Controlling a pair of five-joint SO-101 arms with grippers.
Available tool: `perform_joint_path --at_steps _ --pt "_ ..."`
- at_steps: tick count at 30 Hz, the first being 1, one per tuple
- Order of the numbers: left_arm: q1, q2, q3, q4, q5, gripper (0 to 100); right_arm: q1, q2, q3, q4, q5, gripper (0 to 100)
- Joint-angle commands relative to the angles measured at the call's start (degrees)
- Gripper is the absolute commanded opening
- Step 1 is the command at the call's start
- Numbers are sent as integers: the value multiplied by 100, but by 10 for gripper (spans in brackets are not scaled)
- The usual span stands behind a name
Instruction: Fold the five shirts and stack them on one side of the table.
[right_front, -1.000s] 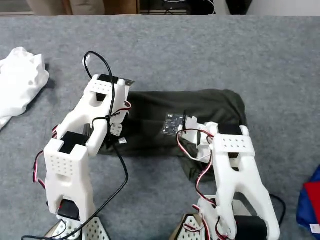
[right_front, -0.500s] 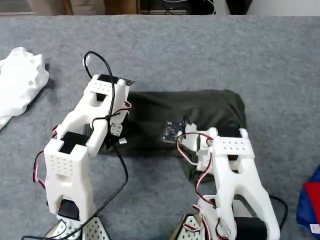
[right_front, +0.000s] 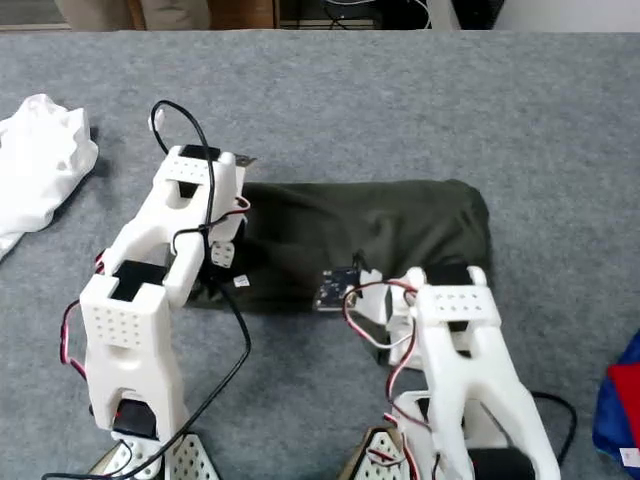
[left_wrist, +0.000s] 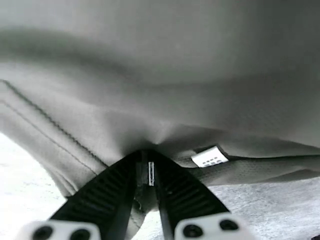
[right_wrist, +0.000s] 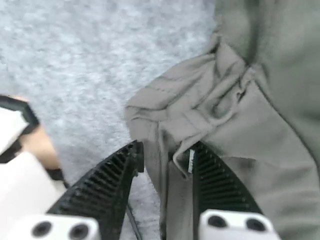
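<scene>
Dark olive-green cotton shirt (right_front: 370, 225) runs long-ways left to right. Left gripper (left_wrist: 146, 172) is pinched tight on its left end, right gripper (right_wrist: 165, 155) gapes around the near-right hem, nothing clamped.

light: bright, even, overhead | shadows: soft, short on the table (right_front: 420, 90) | white shirt (right_front: 40, 160) nearly glaring | olive shirt (left_wrist: 160, 75) folds shaded in left wrist view

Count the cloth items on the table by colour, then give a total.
White shirt: 1
Olive shirt: 1
Blue-and-red cloth, cut off at the table's edge: 1
Total: 3
</scene>
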Motion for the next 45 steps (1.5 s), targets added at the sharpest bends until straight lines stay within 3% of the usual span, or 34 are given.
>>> perform_joint_path --at_steps 1,13,25,35,45 --pt "-316 -31 -79 97 -255 19 -259 -541 48 273 35 168" --pt "-378 -40 -79 97 -264 19 -233 -2624 391 1327 290 168" --pt "-958 -40 -1152 923 -273 19 1226 -3433 848 1187 1064 171" --pt "-870 -40 -1486 993 -229 19 567 -3433 1833 369 1081 286" --pt "-325 -40 -1495 1187 -229 19 532 -3424 2264 -53 1125 284"
